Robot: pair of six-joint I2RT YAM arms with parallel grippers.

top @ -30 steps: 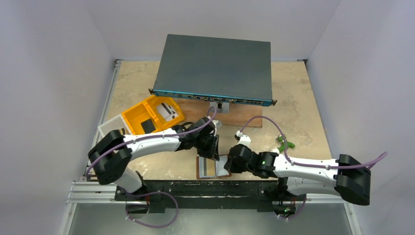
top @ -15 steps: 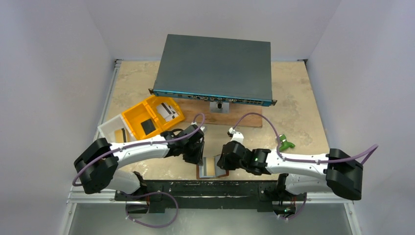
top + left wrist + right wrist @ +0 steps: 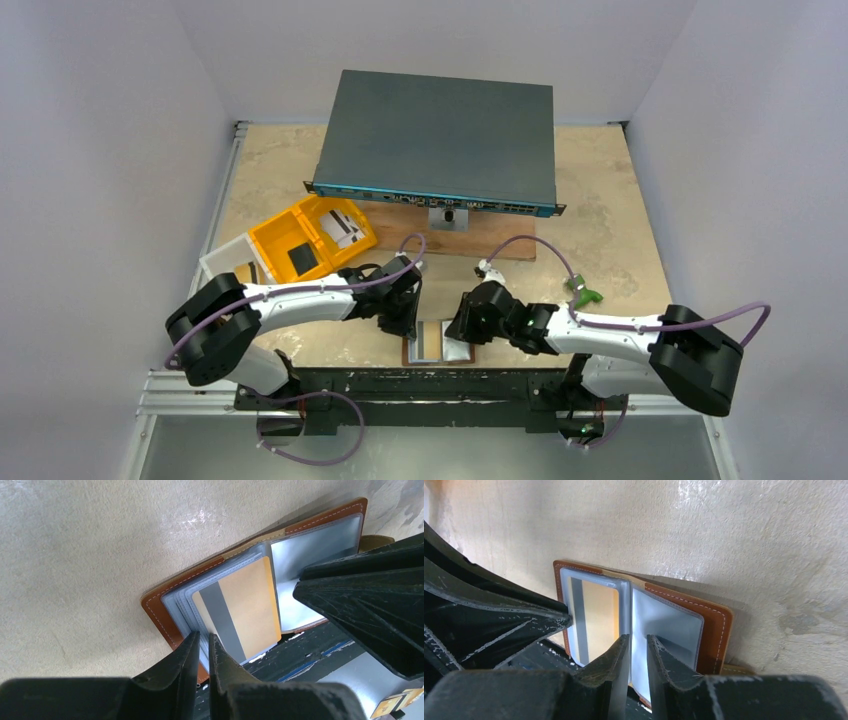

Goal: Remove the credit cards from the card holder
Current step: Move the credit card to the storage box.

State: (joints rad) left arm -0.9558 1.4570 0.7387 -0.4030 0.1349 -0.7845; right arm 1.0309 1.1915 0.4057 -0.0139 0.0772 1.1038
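Since a second ago both arms have shifted: the left fingers (image 3: 175,677) came nearer and lower, to the left side of the card holder (image 3: 428,346), while the right arm moved only a little.

At the near edge of the desk (image 3: 600,220), between the two arms, the card holder lies open and flat, with its brown leather down and the clear pockets up. One credit card (image 3: 247,605), golden with a grey stripe, sits inside a clear pocket on the left half.

At the left edge of the pocket stack, the left fingers are almost together with only a narrow slit between them. I cannot tell if they pinch a pocket. The right fingers (image 3: 610,672) stand slightly spread, and a clear pocket lies flat beneath them.

Farther back on the left, a yellow tray (image 3: 268,240) holds a black card (image 3: 302,259) and white-grey cards (image 3: 342,228). A clear box (image 3: 218,262) is just beside it. On the right lies a small green object (image 3: 583,294).

At the far side a grey network switch (image 3: 440,130) rests on a brown board (image 3: 480,240).
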